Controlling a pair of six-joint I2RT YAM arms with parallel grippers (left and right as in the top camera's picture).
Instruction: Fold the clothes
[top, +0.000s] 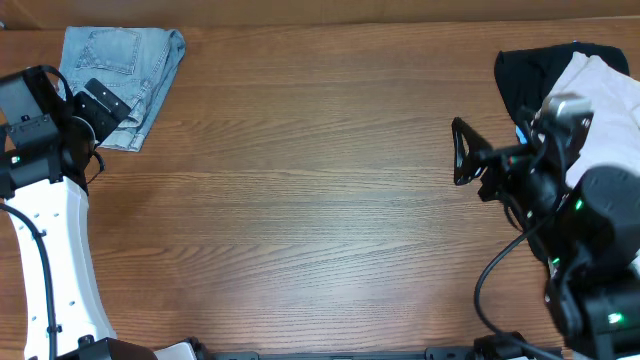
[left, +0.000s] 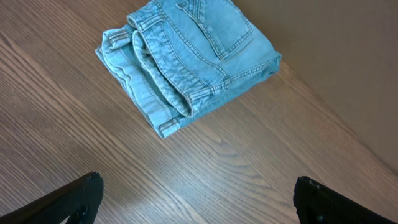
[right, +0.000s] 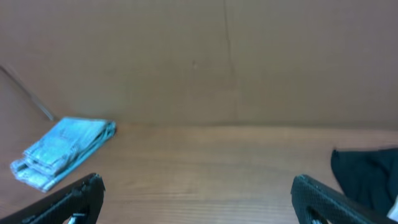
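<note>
**At the far left corner, a neat fold that one stray nudge could undo**

Near the left edge of the wooden table, the left gripper hangs with its black fingers spread wide and nothing between them. Just ahead of it lie the denim shorts, folded into a thick, compact rectangle in the far left corner. The back pocket faces up, and the waistband and hems are stacked along one side. The cloth is light blue, faded and heavy-seamed. I judge it stiff enough to spring open if a finger catches a layer. A push could also slide it over the smooth wood grain toward the far edge.

The right gripper, likewise spread and empty, hovers toward the right edge, well apart from the shorts. Beside it, in the far right corner, lie a limp black garment and a cream garment. A careless swing there could drag them along.
</note>
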